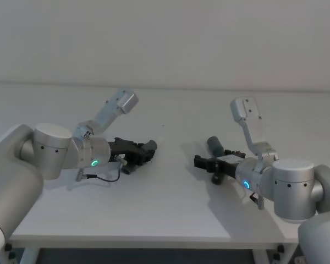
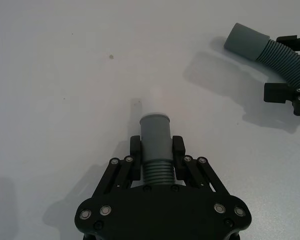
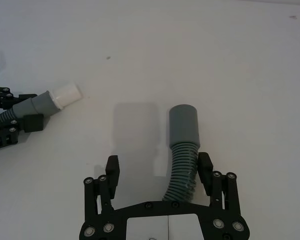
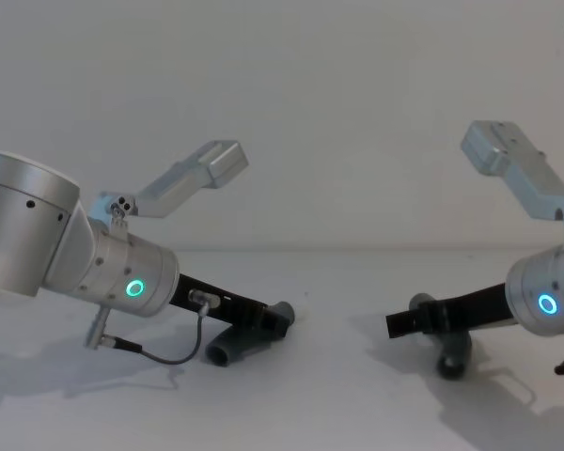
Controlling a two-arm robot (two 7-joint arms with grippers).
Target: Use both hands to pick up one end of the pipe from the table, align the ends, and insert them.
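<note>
Grey pipe [image 2: 155, 131] in left gripper [image 2: 156, 146] (clamped); right gripper [image 3: 159, 162] spread.

Two grippers are at the worktop [image 1: 165, 214], of which there is one: the left gripper [image 2: 156, 147] and the right gripper [image 3: 159, 164]. Each has two black fingers [image 3: 112, 167], four in all.

There are two pipe pieces. The first pipe piece [image 2: 155, 135] sits between the left gripper's fingers, and the second pipe piece [image 3: 181, 160] between the right gripper's fingers.

One white tip [image 3: 65, 95] juts ahead of the left gripper. One wide grey cuff [image 3: 184, 122] lies ahead of the right gripper.

Two rings glow, the green left ring [image 1: 94, 163] behind the left gripper and the blue right ring [image 1: 246, 184] behind the right gripper.
</note>
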